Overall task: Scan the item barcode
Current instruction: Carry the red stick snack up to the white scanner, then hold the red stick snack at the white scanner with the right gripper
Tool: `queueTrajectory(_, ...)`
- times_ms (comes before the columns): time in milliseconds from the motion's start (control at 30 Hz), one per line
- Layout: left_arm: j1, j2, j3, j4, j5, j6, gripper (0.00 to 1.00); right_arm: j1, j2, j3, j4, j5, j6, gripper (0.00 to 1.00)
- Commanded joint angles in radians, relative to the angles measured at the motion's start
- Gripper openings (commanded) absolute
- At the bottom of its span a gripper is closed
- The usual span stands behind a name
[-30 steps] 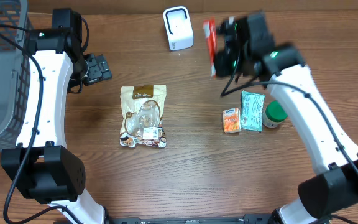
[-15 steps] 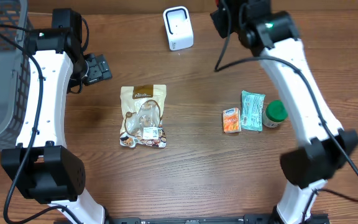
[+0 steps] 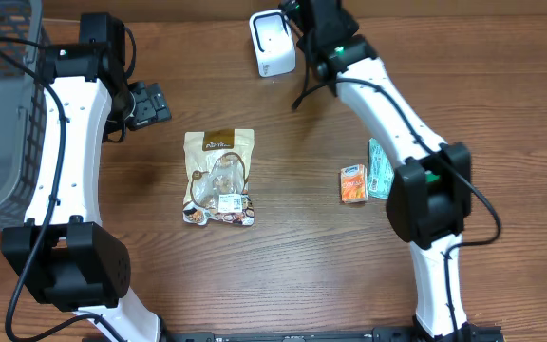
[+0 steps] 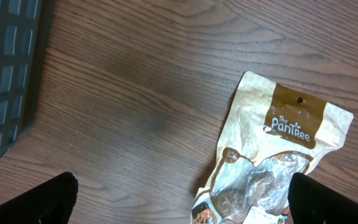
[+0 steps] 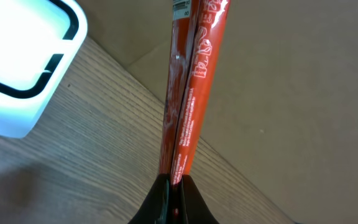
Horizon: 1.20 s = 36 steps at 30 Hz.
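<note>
With our right gripper (image 5: 171, 190) clamped on the packet (image 5: 182, 93) and the left gripper (image 3: 147, 103) open, we should turn its barcode squarely toward the scanner (image 5: 17, 68).

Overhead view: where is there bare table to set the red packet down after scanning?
Widest bare wood lies on the right side, beyond the right arm. The front strip is also free. Crowded: orange box beside teal packet, under the right arm.
</note>
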Motion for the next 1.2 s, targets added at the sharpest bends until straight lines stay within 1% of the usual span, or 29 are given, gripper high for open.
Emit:
queueTrajectory(0, 0.003, 0.000, 0.010, 0.002, -0.009, 0.001, 1.00, 0.032, 0.059, -0.002, 0.050, 0.156, -0.023, 0.04)
queueTrajectory(67, 0.003, 0.000, 0.010, 0.002, -0.009, 0.001, 1.00, 0.044, 0.081, -0.002, 0.075, 0.207, -0.024, 0.04)
queueTrajectory(367, 0.003, 0.000, 0.010, 0.002, -0.009, 0.001, 1.00, 0.100, 0.106, -0.003, 0.066, 0.232, -0.023, 0.04)
queueTrajectory(500, 0.003, 0.000, 0.010, 0.002, -0.009, 0.001, 1.00, 0.107, 0.113, -0.003, 0.062, 0.243, -0.024, 0.04)
queueTrajectory(700, 0.003, 0.000, 0.010, 0.002, -0.009, 0.001, 1.00, 0.109, 0.162, -0.003, 0.037, 0.277, -0.092, 0.04)
queueTrajectory(1167, 0.003, 0.000, 0.010, 0.002, -0.009, 0.001, 1.00, 0.130, 0.187, -0.003, 0.037, 0.277, -0.102, 0.04)
